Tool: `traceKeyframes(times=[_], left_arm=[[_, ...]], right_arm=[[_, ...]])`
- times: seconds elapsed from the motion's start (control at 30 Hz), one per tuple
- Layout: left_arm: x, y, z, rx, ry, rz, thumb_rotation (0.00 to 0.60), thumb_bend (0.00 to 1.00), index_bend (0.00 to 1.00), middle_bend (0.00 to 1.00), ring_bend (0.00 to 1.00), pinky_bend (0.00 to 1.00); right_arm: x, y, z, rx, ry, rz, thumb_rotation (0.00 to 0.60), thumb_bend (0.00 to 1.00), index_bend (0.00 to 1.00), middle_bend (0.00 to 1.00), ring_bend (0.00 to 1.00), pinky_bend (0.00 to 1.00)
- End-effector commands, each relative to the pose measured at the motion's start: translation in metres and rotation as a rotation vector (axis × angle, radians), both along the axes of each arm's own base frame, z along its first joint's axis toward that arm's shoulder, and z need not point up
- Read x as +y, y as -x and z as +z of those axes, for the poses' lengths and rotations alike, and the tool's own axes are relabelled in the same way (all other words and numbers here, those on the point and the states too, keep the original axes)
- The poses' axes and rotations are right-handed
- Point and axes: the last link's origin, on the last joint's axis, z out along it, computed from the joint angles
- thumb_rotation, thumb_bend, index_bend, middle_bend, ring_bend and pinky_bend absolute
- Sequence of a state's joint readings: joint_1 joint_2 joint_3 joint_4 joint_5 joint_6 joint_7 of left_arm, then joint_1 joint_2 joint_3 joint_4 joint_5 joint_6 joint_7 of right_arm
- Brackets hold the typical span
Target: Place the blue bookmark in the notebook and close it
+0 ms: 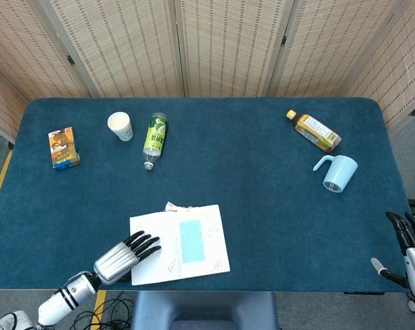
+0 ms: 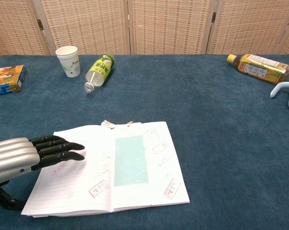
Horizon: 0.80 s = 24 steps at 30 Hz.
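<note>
blue bookmark (image 2: 131, 160) lies flat near the spine of the open notebook (image 2: 111, 172), at the near edge of the surface (image 1: 262, 206). left hand (image 2: 37, 153) holds nothing, fingers straight and spread over the left page. step in hand, i judge: close it. i'd get fingertips under the left page's outer edge, lift slowly, fold rightward so the bookmark stays trapped. whether the fingers press the page or hover, i can't tell. right hand (image 1: 410, 247) is cut off at the frame corner, apparently empty with fingers apart.
</note>
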<state>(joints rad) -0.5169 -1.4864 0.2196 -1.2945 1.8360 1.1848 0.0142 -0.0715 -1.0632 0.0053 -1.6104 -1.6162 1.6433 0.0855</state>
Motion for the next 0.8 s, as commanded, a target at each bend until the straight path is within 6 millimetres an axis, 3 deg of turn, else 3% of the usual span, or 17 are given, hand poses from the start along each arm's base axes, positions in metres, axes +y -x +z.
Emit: traceKeyframes(times=[0.03, 0.4, 0.63, 0.8], left_arm=[[0.002, -0.008, -0.005, -0.05, 0.013, 0.005, 0.6, 0.29, 0.1, 0.0, 0.0, 0.08], [0.012, -0.024, -0.015, -0.241, 0.035, 0.029, 0.6, 0.29, 0.31, 0.0, 0.0, 0.08], [0.017, -0.033, -0.015, -0.294, 0.023, 0.007, 0.6, 0.42, 0.42, 0.0, 0.0, 0.08], [0.021, -0.045, -0.014, -0.288, 0.011, -0.044, 0.6, 0.45, 0.44, 0.0, 0.0, 0.08]], right_arm=[[0.001, 0.0, 0.001, 0.0, 0.003, -0.001, 0.6, 0.11, 0.04, 0.13, 0.04, 0.12], [0.001, 0.001, 0.002, 0.0, 0.009, -0.005, 0.6, 0.11, 0.04, 0.13, 0.04, 0.12], [0.001, 0.002, 0.003, -0.002, 0.013, -0.007, 0.6, 0.11, 0.04, 0.13, 0.04, 0.12], [0.001, 0.004, 0.004, -0.005, 0.018, -0.01, 0.6, 0.11, 0.04, 0.13, 0.04, 0.12]])
